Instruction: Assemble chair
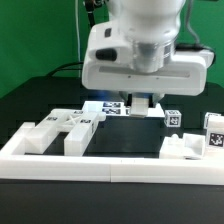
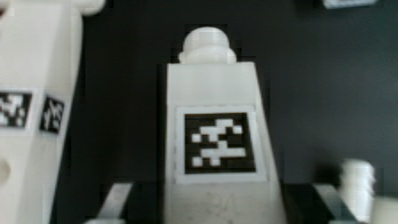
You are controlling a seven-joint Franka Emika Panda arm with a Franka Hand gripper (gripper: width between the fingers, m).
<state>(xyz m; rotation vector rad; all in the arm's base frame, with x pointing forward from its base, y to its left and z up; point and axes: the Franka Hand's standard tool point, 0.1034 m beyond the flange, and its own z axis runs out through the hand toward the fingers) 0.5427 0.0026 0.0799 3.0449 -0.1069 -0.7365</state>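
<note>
Where the arm comes down over the table's middle, a tagged chair piece (image 2: 217, 110) lies lengthwise between the fingers (image 2: 356, 188). Its rounded peg (image 2: 210, 45) points away from the wrist and its square tag (image 2: 217, 142) faces the wrist camera. The tool (image 2: 233, 198) is drawn together, clamped on that piece's flanks. The piece is lifted off the table.

A second white piece (image 2: 36, 110) with side tags lies just beside it, a dark gap between them.

In the exterior view, a blocky group (image 1: 62, 128) sits on the exterior view's left and small tagged blocks (image 1: 174, 118) on its right. A low stepped piece (image 1: 186, 148) lies near the border rail (image 1: 110, 172), which runs along the front. The table (image 1: 125, 135) is black.
</note>
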